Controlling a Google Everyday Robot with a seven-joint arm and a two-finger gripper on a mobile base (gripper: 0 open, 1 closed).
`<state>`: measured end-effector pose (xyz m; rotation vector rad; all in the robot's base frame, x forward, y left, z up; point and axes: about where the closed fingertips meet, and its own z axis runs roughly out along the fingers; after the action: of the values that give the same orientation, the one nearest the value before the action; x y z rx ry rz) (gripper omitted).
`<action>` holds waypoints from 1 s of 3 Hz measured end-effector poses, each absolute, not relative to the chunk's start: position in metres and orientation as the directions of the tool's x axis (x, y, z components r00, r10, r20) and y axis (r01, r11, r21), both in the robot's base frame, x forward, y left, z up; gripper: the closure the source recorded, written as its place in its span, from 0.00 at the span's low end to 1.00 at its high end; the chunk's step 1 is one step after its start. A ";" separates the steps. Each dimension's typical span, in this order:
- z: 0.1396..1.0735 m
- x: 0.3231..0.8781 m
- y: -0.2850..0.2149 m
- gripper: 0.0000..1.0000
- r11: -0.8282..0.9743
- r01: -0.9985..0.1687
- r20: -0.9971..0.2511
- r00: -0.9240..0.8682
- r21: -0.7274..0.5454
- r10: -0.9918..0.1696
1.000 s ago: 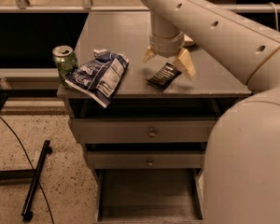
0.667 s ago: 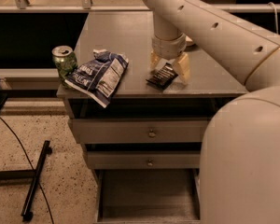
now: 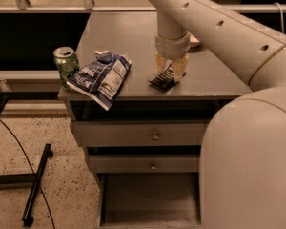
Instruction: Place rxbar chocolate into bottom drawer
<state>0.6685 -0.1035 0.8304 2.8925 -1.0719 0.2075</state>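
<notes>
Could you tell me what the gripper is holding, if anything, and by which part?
The gripper is closing on the rxbar chocolate at its far end, over the cabinet top.

The gripper [image 3: 170, 71] is set over the rxbar chocolate [image 3: 161, 81]. A chip bag [image 3: 101, 75] is laid at nine o'clock, the bottom drawer [image 3: 150, 199] at six.

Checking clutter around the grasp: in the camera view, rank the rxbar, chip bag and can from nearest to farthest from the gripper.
The gripper is over the cabinet top, right side.
1. rxbar, at the gripper.
2. chip bag, further left.
3. can, far-left edge.
</notes>
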 end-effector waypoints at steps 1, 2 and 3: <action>0.832 0.669 -0.104 0.94 -0.759 -0.652 0.143 0.751 0.000 -0.645; 0.867 0.658 -0.107 1.00 -0.740 -0.660 0.079 0.737 -0.126 -0.671; 0.903 0.632 -0.128 1.00 -0.644 -0.713 -0.030 0.676 -0.278 -0.736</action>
<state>0.6315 -0.1277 0.9033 3.1174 -1.3777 0.1477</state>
